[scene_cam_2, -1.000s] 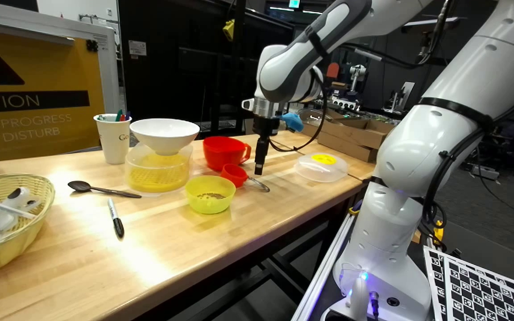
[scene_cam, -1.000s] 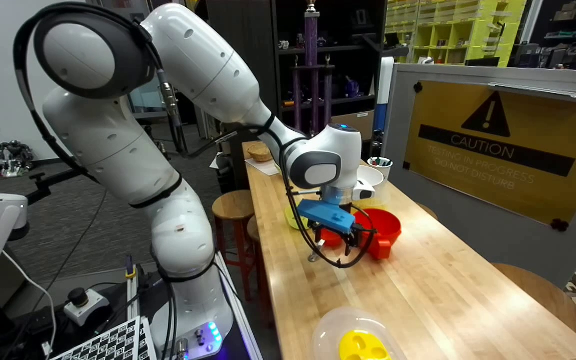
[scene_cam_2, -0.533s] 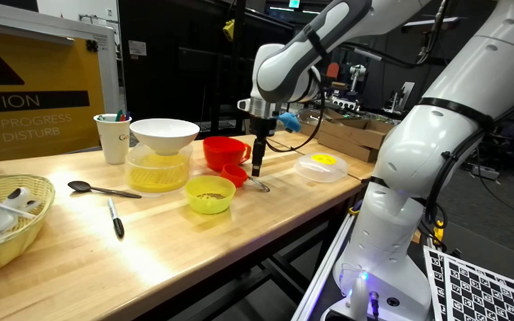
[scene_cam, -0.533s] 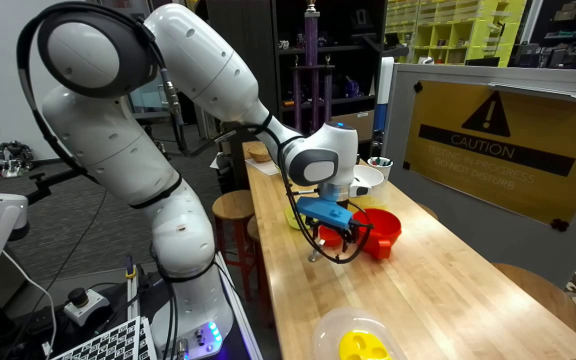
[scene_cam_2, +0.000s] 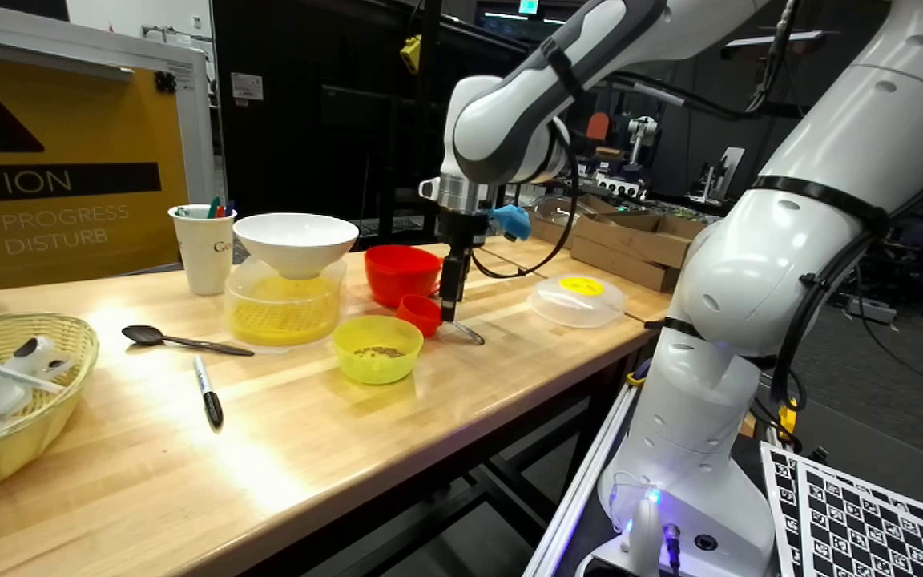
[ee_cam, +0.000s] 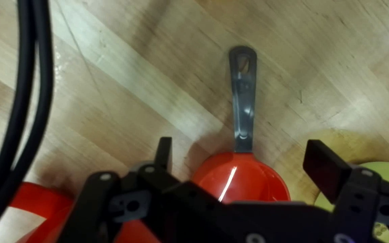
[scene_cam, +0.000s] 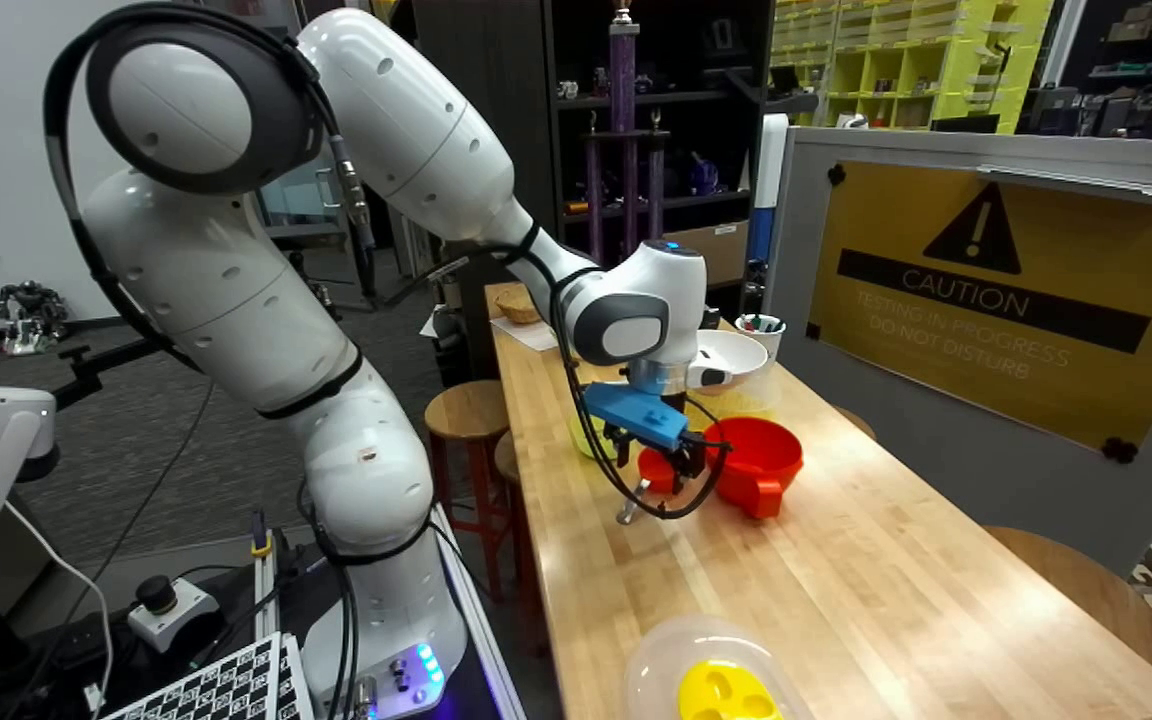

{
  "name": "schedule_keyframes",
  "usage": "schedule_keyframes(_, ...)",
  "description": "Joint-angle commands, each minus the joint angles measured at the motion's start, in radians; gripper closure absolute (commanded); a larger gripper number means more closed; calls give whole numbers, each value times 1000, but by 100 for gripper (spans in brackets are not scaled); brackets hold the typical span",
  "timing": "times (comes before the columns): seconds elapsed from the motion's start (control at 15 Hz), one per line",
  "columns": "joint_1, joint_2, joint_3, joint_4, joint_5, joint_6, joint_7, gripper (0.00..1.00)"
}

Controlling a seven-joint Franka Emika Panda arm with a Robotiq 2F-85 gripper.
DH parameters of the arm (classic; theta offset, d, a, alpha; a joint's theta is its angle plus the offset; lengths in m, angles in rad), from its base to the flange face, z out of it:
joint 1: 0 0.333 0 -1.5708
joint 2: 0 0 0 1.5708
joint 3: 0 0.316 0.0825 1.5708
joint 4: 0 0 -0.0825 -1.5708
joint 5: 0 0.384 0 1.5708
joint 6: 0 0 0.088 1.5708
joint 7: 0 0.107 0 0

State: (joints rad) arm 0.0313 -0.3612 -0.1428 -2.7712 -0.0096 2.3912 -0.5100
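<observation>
My gripper (ee_cam: pixel 243 158) is open and empty. In the wrist view its black fingers stand on either side of a small red measuring cup (ee_cam: pixel 241 179) with a grey metal handle (ee_cam: pixel 244 101). The handle shows between the fingertips, and part of the cup is hidden behind the gripper body. In an exterior view the gripper (scene_cam_2: pixel 453 300) is low, close beside the small red cup (scene_cam_2: pixel 420 314). The yellow bowl (scene_cam_2: pixel 377 353), holding small brown bits, stands by the cup. The large red bowl (scene_cam_2: pixel 403 276) stands behind; both exterior views show it (scene_cam: pixel 766 460). I cannot tell whether a finger touches anything.
On the wooden table are a white bowl (scene_cam_2: pixel 295 240) on a clear and yellow container (scene_cam_2: pixel 285 316), a cup of pens (scene_cam_2: pixel 209 256), a dark spoon (scene_cam_2: pixel 197 344), a marker (scene_cam_2: pixel 207 393), a basket (scene_cam_2: pixel 37 425) and a clear lid (scene_cam_2: pixel 554 308). Cardboard boxes (scene_cam_2: pixel 622 248) stand behind.
My gripper has moved sideways toward the small red cup's handle. The objects on the table have not visibly moved.
</observation>
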Motion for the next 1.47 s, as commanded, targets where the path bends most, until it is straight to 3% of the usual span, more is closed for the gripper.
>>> schedule_keyframes(0.0,1,-20,3,-8,25,-9,44,0)
schedule_keyframes(1.4,-27,-35,-46,-8,26,-11,3,0)
